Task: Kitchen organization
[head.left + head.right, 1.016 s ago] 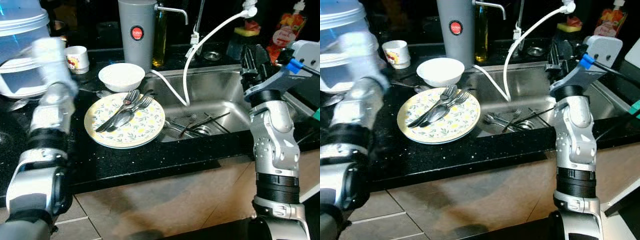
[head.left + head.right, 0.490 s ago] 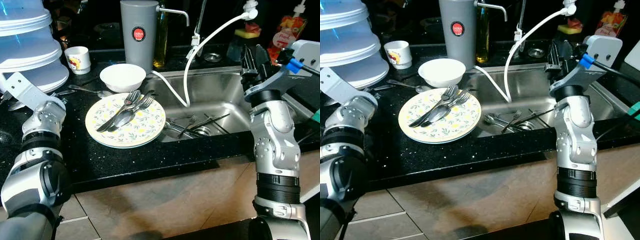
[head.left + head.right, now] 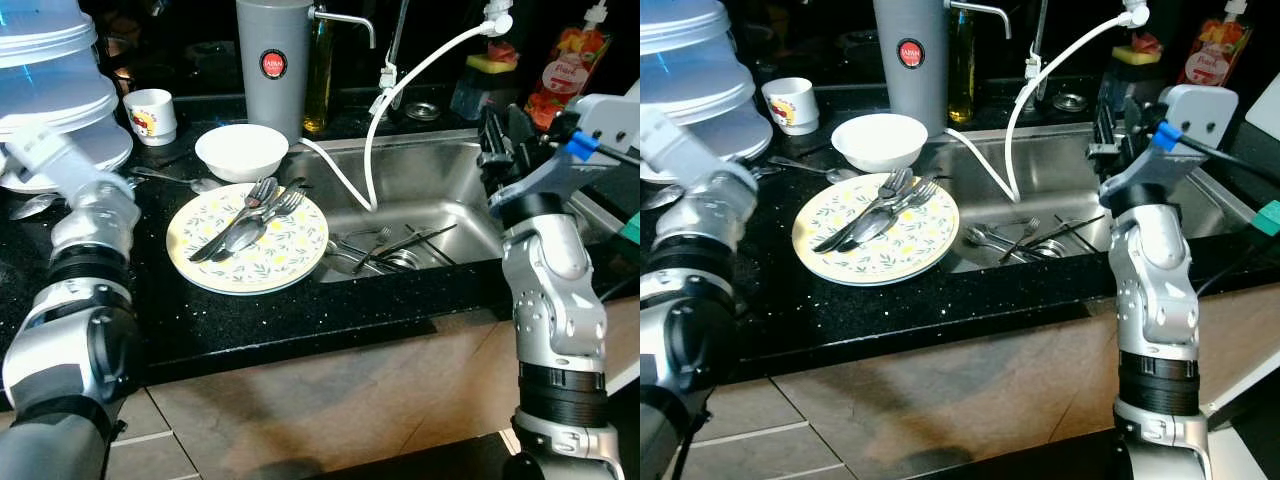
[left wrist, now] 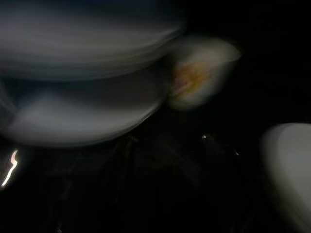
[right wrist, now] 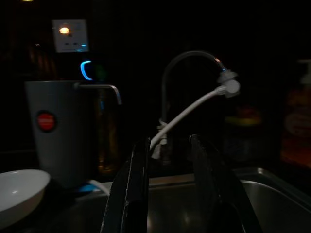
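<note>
Black speckled countertop: floral plate w/ cutlery, white bowl behind, small cup, grey canister

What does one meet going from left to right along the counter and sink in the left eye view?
Small printed cup → white bowl → floral plate carrying forks and a spoon → white hose hanging into the sink → loose cutlery in the sink → right claw above the sink's right side.

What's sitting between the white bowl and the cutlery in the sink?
In the left eye view, the flowered plate carrying forks and a spoon lies between them.
</note>
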Motion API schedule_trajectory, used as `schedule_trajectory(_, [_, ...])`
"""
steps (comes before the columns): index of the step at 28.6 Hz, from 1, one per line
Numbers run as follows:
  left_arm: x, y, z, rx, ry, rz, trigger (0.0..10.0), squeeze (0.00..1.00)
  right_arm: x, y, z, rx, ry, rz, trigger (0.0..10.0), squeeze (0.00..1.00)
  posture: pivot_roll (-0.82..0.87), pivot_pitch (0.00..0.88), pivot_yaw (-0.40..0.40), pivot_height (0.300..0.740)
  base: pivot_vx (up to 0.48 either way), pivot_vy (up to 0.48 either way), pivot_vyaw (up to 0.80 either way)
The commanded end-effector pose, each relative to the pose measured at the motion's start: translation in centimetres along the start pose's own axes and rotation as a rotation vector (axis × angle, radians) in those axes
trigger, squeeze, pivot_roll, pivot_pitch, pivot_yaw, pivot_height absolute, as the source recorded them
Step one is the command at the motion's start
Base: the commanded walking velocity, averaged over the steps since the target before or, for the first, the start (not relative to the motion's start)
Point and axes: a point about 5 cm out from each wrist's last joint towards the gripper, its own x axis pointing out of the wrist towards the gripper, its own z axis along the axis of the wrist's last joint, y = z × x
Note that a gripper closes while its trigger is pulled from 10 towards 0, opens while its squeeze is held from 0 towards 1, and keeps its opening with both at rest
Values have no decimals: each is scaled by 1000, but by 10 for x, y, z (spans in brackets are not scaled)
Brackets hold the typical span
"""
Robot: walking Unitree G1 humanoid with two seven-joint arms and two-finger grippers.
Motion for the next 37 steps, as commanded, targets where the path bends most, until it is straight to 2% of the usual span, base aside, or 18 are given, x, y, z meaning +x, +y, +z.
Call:
schedule_trajectory(1, [-2, -14, 13, 100, -73, -97, 10000, 0, -1, -3, 3, -7, -4, -14, 10000, 0, -34, 61, -9, 740, 0, 0, 0])
schedule_trajectory(2, [-6, -29, 20, 225, -136, -227, 10000, 0, -1, -5, 3, -11, -4, -20, 10000, 0, -34, 61, -9, 740, 0, 0, 0])
schedule_trajectory(4, [-16, -45, 32, 386, -221, -471, 10000, 0, -1, -7, 3, -13, -1, -24, 10000, 0, -15, 48, -9, 740, 0, 0, 0])
schedule_trajectory(5, [-16, -45, 32, 386, -221, -471, 10000, 0, -1, -7, 3, -13, -1, -24, 10000, 0, -15, 48, -9, 740, 0, 0, 0])
schedule_trajectory(7, [-33, -47, 41, 593, -320, -751, 10000, 0, 1, -6, 1, -10, 0, -21, 10000, 0, -1, 30, -11, 740, 0, 0, 0])
schedule_trajectory(8, [-33, -47, 41, 593, -320, -751, 10000, 0, 1, -6, 1, -10, 0, -21, 10000, 0, -1, 30, -11, 740, 0, 0, 0])
schedule_trajectory(10, [-43, -37, 39, 871, -358, -914, 10000, 0, 2, -4, 2, -6, -5, -13, 10000, 0, 1, 17, -10, 740, 0, 0, 0])
schedule_trajectory(11, [-43, -37, 39, 871, -358, -914, 10000, 0, 2, -4, 2, -6, -5, -13, 10000, 0, 1, 17, -10, 740, 0, 0, 0])
schedule_trajectory(13, [-42, -24, 35, 1069, -328, -961, 10000, 0, 4, -3, 3, -6, -11, -9, 10000, 0, 2, 10, -9, 740, 0, 0, 0])
schedule_trajectory(16, [-40, 4, 34, 1405, -226, -992, 10000, 0, 6, -5, 6, -14, -23, -15, 10000, 0, 1, 1, 3, 740, 0, 0, 0])
schedule_trajectory(18, [-41, 14, 34, 1514, -180, -1001, 10000, 0, 5, -7, 6, -17, -27, -21, 10000, 0, 1, 0, 6, 740, 0, 0, 0])
schedule_trajectory(21, [-53, 20, 20, 1588, -128, -1115, 10000, 0, 4, -8, 5, -16, -28, -31, 10000, 0, 4, 0, 13, 740, 0, 0, 0])
schedule_trajectory(24, [-58, 20, 15, 1594, -118, -1157, 10000, 0, 4, -8, 5, -15, -28, -35, 10000, 0, 4, 0, 13, 740, 0, 0, 0])
schedule_trajectory(27, [-76, 9, 4, 1571, -131, -1350, 10000, 0, 8, -6, 5, -9, -35, -23, 10000, 0, 18, 0, -8, 740, 0, 0, 0])
schedule_trajectory(32, [-88, 0, 7, 1600, -168, -1479, 10000, 0, 14, -2, 6, -2, -46, -4, 10000, 0, 34, 0, -7, 740, 0, 0, 0])
schedule_trajectory(35, [-95, -17, 1, 1419, -176, -1515, 10000, 0, 14, 3, 1, 19, -43, -2, 10000, 0, 42, 0, 4, 740, 0, 0, 0])
schedule_trajectory(36, [-95, -17, 1, 1419, -176, -1515, 10000, 0, 14, 3, 1, 19, -43, -2, 10000, 0, 42, 0, 4, 740, 0, 0, 0])
schedule_trajectory(37, [-93, -22, -3, 1366, -172, -1492, 10000, 0, 13, 7, -1, 27, -39, -1, 10000, 0, 35, 0, 10, 740, 0, 0, 0])
